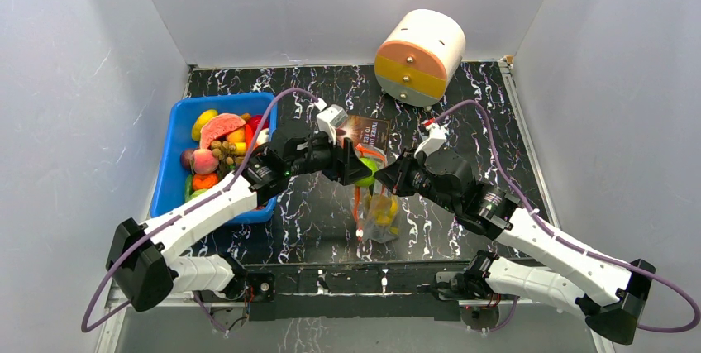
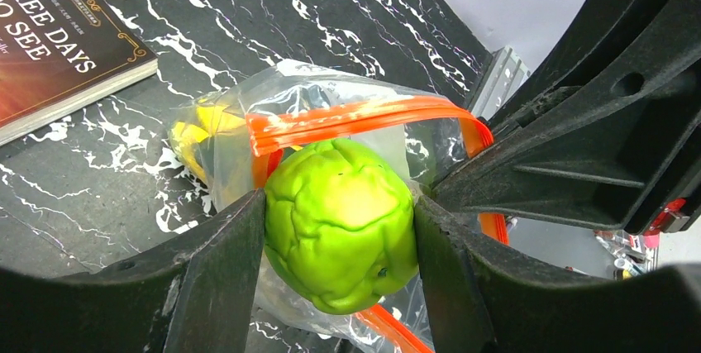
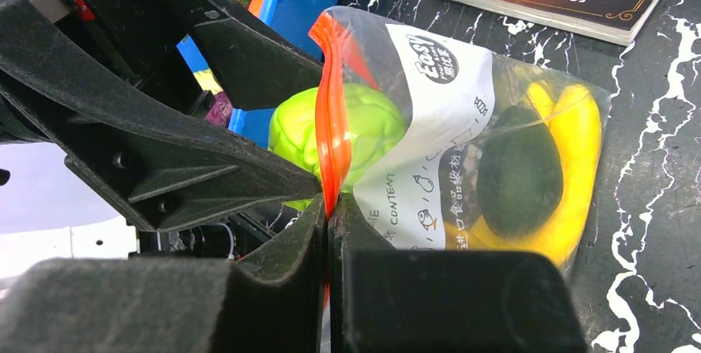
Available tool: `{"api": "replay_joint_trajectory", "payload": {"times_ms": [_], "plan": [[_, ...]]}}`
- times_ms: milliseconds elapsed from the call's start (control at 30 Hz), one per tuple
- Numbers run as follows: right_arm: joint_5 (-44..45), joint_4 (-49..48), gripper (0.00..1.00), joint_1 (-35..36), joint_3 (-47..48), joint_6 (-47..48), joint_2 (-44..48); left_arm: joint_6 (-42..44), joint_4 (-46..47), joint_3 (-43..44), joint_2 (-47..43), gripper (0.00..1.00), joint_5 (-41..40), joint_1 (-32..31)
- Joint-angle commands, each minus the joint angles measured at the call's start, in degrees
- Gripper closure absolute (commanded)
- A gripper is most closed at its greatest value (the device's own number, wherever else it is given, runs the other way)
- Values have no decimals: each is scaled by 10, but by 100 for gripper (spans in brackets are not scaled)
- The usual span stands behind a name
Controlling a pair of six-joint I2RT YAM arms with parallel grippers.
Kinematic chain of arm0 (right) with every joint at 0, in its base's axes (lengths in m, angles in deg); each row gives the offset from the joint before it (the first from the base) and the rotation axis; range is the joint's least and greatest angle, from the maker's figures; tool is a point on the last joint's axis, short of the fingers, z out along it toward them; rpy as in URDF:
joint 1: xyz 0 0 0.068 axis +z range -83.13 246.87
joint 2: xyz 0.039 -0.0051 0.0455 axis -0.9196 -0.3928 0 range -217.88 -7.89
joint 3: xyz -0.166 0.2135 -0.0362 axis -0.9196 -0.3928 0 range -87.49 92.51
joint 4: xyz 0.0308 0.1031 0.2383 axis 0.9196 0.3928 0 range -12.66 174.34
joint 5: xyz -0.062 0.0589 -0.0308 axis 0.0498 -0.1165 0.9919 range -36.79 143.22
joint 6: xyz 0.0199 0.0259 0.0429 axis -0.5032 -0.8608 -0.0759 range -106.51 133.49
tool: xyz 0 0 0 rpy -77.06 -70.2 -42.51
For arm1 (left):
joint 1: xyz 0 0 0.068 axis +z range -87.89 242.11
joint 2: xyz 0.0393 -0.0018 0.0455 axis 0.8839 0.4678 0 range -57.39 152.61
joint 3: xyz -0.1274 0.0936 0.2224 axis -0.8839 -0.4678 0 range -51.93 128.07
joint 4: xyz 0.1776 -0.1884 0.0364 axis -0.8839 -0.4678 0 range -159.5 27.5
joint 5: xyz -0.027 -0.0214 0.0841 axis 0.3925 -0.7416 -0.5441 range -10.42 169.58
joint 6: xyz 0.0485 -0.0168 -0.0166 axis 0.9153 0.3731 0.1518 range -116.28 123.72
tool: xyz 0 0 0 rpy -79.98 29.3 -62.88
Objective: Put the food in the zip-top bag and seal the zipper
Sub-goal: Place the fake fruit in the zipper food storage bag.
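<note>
While the right gripper pinches the zipper, holding the zip-top bag open, the left gripper clamps green food at its mouth. Release is best made only once the piece sits below the zipper.

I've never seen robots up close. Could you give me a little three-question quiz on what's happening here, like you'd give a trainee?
1. Pick one: what colour is the toy fruit clamped in the left tool? A red, B green, C purple.
2. True or false: the right tool is shut on the orange zipper.
3. Fill in: the yellow banana lies inside the ___.

Key: 1 B; 2 true; 3 zip-top bag.
</note>
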Motion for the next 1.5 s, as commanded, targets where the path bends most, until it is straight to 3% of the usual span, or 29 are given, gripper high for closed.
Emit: {"api": "replay_joint_trajectory", "payload": {"times_ms": [0, 133, 200, 333, 933, 1233, 1333, 1467], "plan": [[-8, -51, 100, -1, 26, -1, 13, -7, 4, 26, -3, 40, 13, -7], [-9, -53, 100, -1, 22, -2, 17, -15, 12, 24, -18, 32, 19, -8], [-9, -54, 100, -1, 20, -1, 19, -19, 21, 19, -28, 23, 22, -8], [-8, -55, 100, -1, 19, -1, 21, -21, 24, 15, -44, 20, 11, -9], [3, -42, 100, -1, 30, 3, 29, 53, -196, 72, -61, 30, -158, -9], [8, -34, 100, -1, 22, 3, 46, 91, -271, 82, -75, 22, -381, -1], [9, -29, 100, -1, 24, 8, 47, 105, -292, 102, -72, 21, -412, 22], [10, -28, 100, -1, 24, 11, 50, 118, -302, 114, -71, 22, -378, 91]]}}
